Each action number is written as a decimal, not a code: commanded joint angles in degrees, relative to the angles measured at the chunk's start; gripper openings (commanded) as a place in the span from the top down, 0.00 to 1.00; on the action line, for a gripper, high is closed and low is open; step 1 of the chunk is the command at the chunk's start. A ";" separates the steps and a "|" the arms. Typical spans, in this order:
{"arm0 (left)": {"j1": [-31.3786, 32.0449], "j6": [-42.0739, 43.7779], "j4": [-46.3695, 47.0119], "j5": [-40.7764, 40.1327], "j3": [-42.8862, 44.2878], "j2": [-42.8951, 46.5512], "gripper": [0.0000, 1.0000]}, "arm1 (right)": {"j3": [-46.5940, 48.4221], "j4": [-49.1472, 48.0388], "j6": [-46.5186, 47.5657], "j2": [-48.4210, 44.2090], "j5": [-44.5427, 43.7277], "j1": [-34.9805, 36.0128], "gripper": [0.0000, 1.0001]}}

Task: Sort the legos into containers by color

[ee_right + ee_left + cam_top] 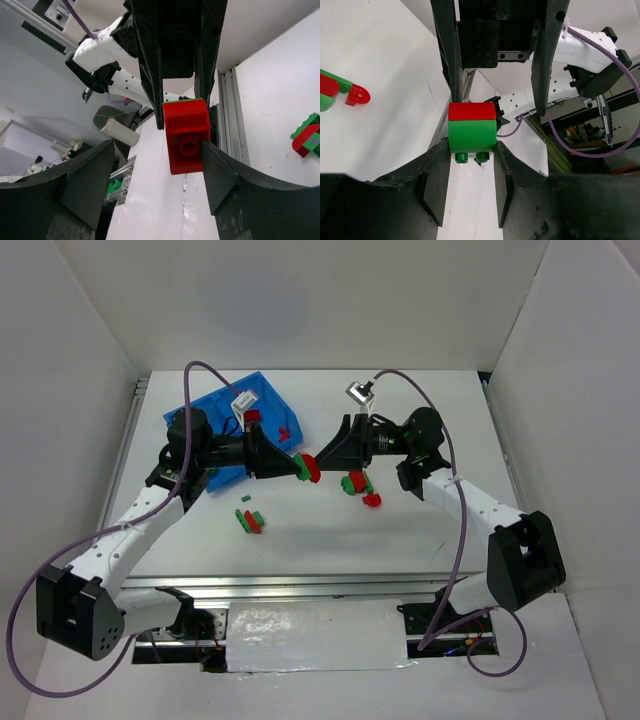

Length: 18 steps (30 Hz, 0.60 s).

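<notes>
A joined red-green lego pair (307,467) hangs above the table between both grippers. My left gripper (297,466) is shut on its green brick (472,135), which faces me, with the red brick (471,111) on the far side. My right gripper (320,465) stands open around the red brick (186,135); only one finger (220,175) touches it and the other is well apart. The blue bin (215,405) lies behind my left arm, with red bricks (285,430) in one compartment. The other compartment is partly hidden by the arm.
Loose legos lie on the white table: a green-red cluster (250,519) in front of the left arm, a green-red pair (353,482) and a red rounded piece (372,500) under the right arm. A metal rail (300,585) runs along the near edge.
</notes>
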<state>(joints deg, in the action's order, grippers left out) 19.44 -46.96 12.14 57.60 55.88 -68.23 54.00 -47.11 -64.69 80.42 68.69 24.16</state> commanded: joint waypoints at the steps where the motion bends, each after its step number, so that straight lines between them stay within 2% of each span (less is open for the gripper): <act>1: 0.16 -1.12 5.35 1.72 1.43 -0.33 1.00 | 2.69 -2.83 -0.02 0.87 1.80 1.41 0.24; 3: 0.16 -1.38 5.35 1.20 1.34 -0.24 1.00 | 3.04 -1.67 0.96 0.96 1.72 1.85 0.26; 4: 0.16 -1.21 5.26 1.11 1.51 -0.24 1.00 | 3.30 -0.54 1.92 1.14 1.45 2.03 0.37; 6: 0.16 -1.12 4.91 0.76 1.52 -0.33 1.00 | 3.83 2.44 3.07 1.40 1.36 2.12 0.52; 10: 0.16 -1.82 6.13 0.93 1.16 -0.15 1.00 | 6.29 8.42 7.55 2.10 1.72 2.56 0.53; 12: 0.16 -1.91 6.31 0.58 0.99 -0.07 1.00 | 6.99 10.80 9.75 2.37 1.54 2.64 0.66; 13: 0.16 -1.99 6.14 0.58 0.99 -0.15 1.00 | 7.00 10.90 9.93 2.46 1.28 2.64 0.75; 14: 0.16 -2.00 6.23 0.32 0.99 -0.24 1.00 | 7.00 10.73 9.84 2.55 1.01 2.64 0.94; 15: 0.16 -1.82 5.79 0.05 1.07 -0.15 1.00 | 6.82 10.55 9.93 2.55 0.84 2.56 1.00; 18: -0.54 -0.60 3.60 -1.43 1.77 0.37 1.00 | 6.82 13.51 13.07 2.55 -0.65 1.51 1.00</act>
<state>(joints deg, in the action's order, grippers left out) 19.14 -49.41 13.93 58.46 55.92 -68.47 58.24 -37.15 -55.53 82.76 69.43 25.34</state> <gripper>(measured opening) 0.475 0.327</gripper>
